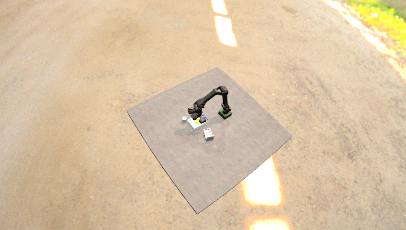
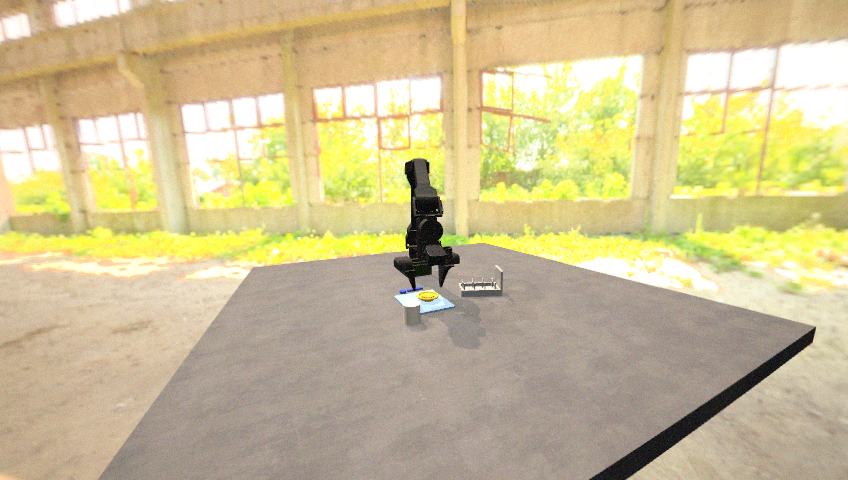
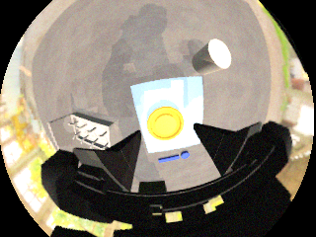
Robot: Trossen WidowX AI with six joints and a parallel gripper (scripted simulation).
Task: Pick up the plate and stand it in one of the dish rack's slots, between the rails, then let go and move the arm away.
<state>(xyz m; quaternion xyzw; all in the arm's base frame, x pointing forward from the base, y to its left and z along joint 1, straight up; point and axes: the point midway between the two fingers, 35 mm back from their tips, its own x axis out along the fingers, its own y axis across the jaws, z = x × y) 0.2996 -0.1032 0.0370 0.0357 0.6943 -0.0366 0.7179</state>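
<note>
The yellow plate point(image 1: 197, 121) point(image 2: 427, 296) point(image 3: 165, 123) lies flat on a light blue mat. My gripper point(image 2: 427, 287) point(image 3: 168, 129) is open and empty, pointing down above the plate, with its fingers wide apart. In the wrist view the plate shows between and slightly beyond the two fingertips. The dish rack point(image 1: 208, 135) point(image 2: 480, 292) point(image 3: 89, 130) is pale, with rows of short upright pegs and a taller panel at one end. It stands to the right of the plate in the exterior view, and its slots are empty.
The light blue mat point(image 1: 194, 126) point(image 2: 441, 305) point(image 3: 190, 89) lies under the plate. A whitish cylinder point(image 1: 184, 118) point(image 2: 411, 314) point(image 3: 217, 55) stands upright beside the mat. A blue utensil-like thing point(image 1: 205, 116) point(image 2: 410, 290) point(image 3: 170, 158) lies at the mat's arm side.
</note>
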